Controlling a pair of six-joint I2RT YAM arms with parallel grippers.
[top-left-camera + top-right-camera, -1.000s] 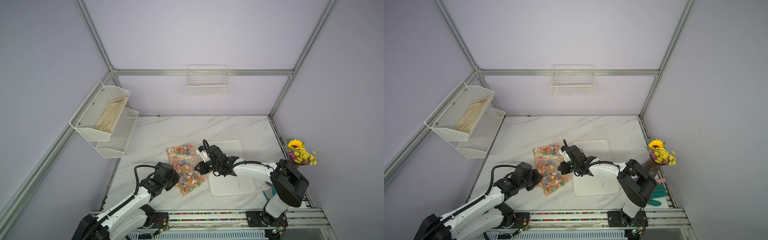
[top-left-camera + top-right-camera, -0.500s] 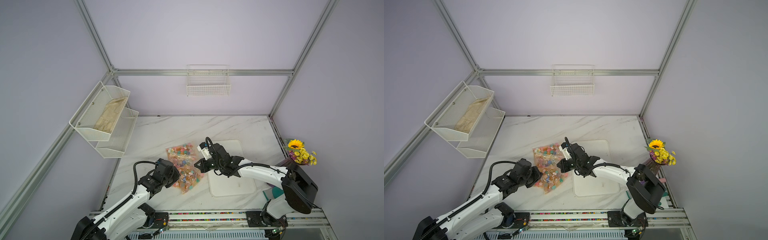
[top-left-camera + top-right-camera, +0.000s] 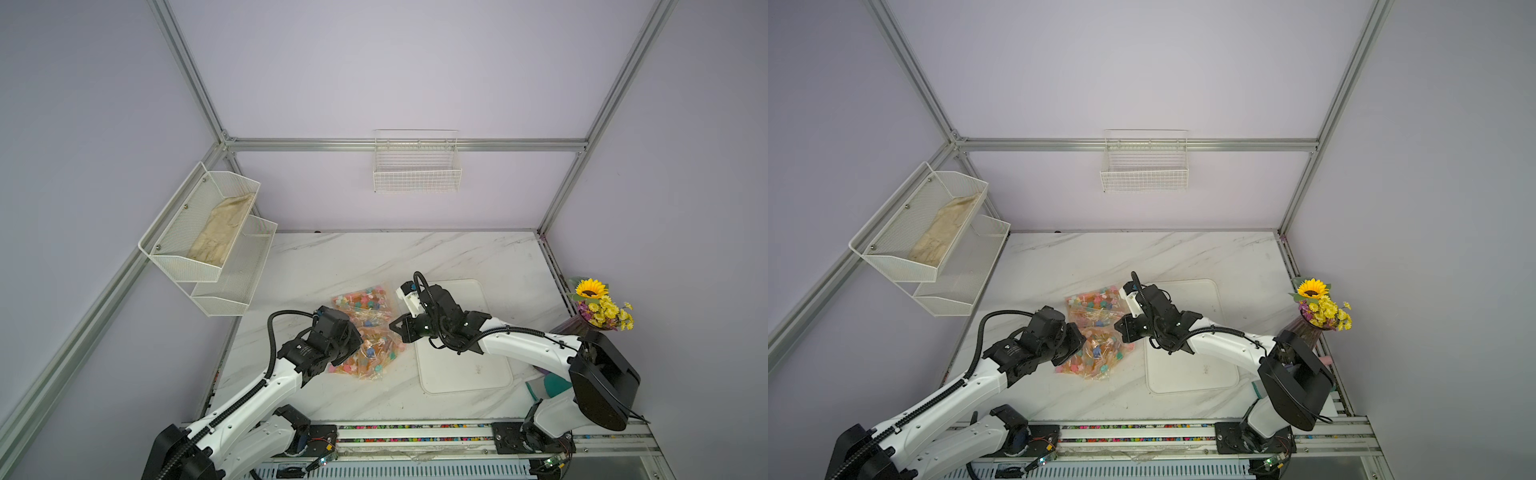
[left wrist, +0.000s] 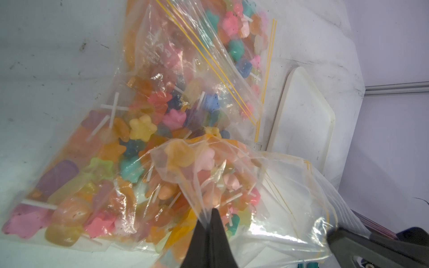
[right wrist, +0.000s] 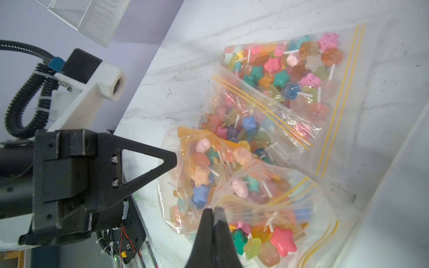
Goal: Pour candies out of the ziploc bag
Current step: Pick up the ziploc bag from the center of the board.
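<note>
Between left tool (image 4: pixel 209 214) and right tool (image 5: pixel 212 212) — both pinching the bag (image 4: pixel 276 201) — lie the candies (image 4: pixel 206 174).

On the worktop (image 3: pixel 374 257), overlapping ziploc bags (image 3: pixel 365 301) holding the candies (image 3: pixel 376 359) lie at centre frame in both top views, just left of a tray (image 3: pixel 465 370). The left hand (image 3: pixel 360 341) is at the nearest bag's (image 3: pixel 365 370) left edge and the right hand (image 3: pixel 394 327) at its right edge. A bouquet (image 3: pixel 602 307) stands at the worktop's right edge. A two-tier rack (image 3: pixel 224 299) on the left wall holds a cloth (image 3: pixel 220 232) in its upper tier, and a wire basket (image 3: pixel 417 174) hangs on the back wall.
</note>
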